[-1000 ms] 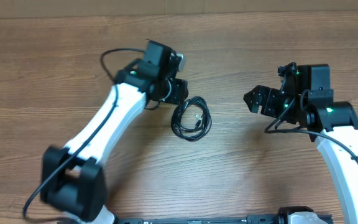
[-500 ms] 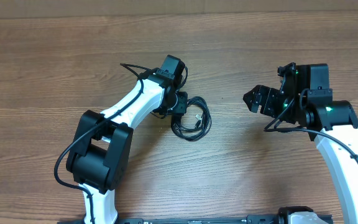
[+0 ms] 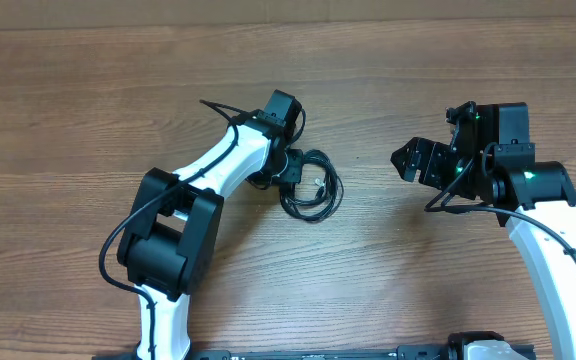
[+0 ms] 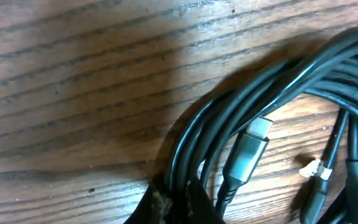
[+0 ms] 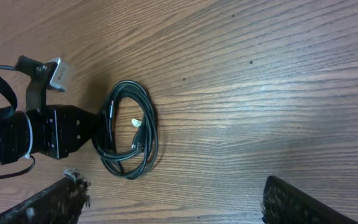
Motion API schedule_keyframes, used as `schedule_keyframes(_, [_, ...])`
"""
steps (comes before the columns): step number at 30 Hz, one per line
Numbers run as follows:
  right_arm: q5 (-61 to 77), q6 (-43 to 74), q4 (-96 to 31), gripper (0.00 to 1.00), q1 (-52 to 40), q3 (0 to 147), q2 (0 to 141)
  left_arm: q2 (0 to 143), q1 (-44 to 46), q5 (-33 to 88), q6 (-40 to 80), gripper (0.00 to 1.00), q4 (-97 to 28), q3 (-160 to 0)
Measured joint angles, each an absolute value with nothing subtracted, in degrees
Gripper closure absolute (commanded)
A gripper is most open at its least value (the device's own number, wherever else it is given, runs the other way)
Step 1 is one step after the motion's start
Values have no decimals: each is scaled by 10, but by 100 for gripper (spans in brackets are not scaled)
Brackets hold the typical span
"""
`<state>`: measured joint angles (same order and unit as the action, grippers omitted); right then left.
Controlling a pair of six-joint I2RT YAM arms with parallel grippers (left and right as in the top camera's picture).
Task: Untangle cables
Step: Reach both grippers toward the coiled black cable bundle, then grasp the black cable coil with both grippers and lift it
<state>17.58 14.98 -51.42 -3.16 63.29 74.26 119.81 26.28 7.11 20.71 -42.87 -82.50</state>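
The cables (image 3: 314,187) are thin black cords wound together in one hand-sized coil on the wooden table. A silvery plug (image 4: 252,148) and a small white-tipped plug (image 4: 316,169) lie inside the loop. My left gripper (image 3: 290,170) is at the coil's left edge, and its fingertips (image 4: 180,205) are pinched on several strands. My right gripper (image 3: 408,160) is open and empty, well to the right of the coil. In the right wrist view the coil (image 5: 129,130) lies ahead between its spread fingers (image 5: 185,205), with the left gripper (image 5: 61,140) on the coil's left side.
The table (image 3: 448,60) is bare brown wood. The left arm's white links (image 3: 203,180) reach in from the lower left, with its own thick black wire (image 3: 223,108) arching above. The right arm (image 3: 548,230) stands at the right.
The left arm has swung its elbow in and lowered its gripper onto the coil's left edge. The coil has shifted slightly right. The right arm has not moved.
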Motion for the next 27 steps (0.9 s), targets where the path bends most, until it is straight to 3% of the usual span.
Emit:
schedule_keyframes(11, [237,185,-411,15,-43,633,743,1164,222,100,161,96,-484,-895])
schedule_keyframes(17, [270,262,-331,21,-98,634,743,1047,205,262,40,96,-474,-954])
schedule_keyframes(23, [277,351,-267,27,-143,634,757,1049,183,429,-13,96,-484,-953])
schedule_keyframes(27, [277,388,-219,37,-176,634,788,1049,145,510,-21,96,-483,-953])
